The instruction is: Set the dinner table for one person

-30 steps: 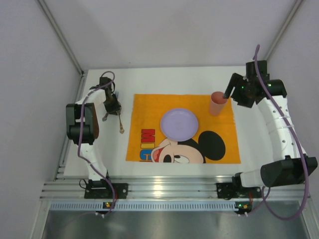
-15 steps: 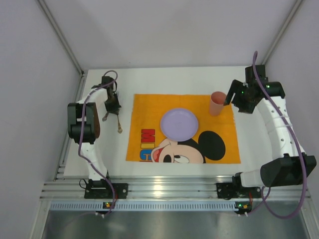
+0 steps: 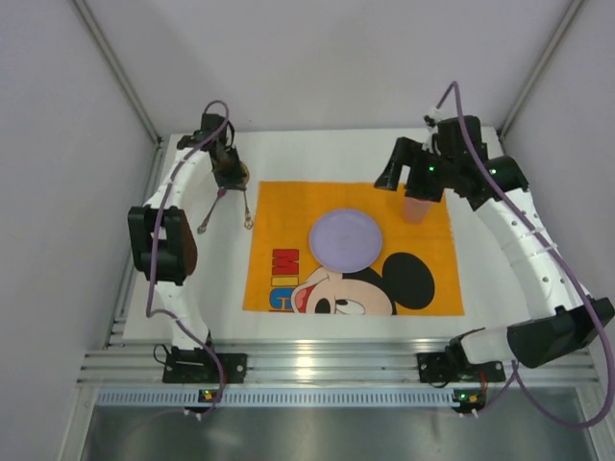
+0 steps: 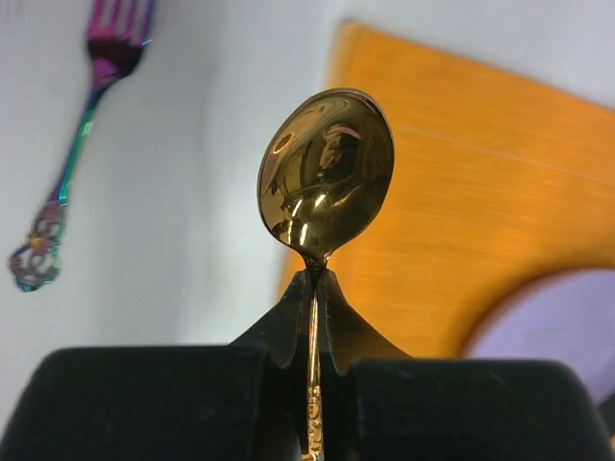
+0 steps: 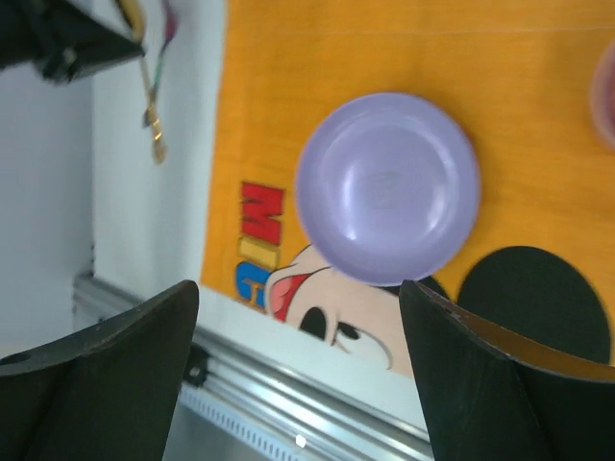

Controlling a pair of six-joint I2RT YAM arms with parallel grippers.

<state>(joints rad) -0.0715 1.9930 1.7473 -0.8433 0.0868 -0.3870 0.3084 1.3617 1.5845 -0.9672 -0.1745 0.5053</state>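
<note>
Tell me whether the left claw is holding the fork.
No, the left claw is shut on the gold spoon, while the fork lies apart on the dinner table.

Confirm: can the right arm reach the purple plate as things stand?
Probably yes. The right hand hangs open above the placemat; the purple plate lies bare on it, nothing over it. Only the pink cup stands close by the arm.

the orange placemat (image 3: 279, 206) carries big coloured letters reading "mic", partly cut off; nothing else is legible.
</note>
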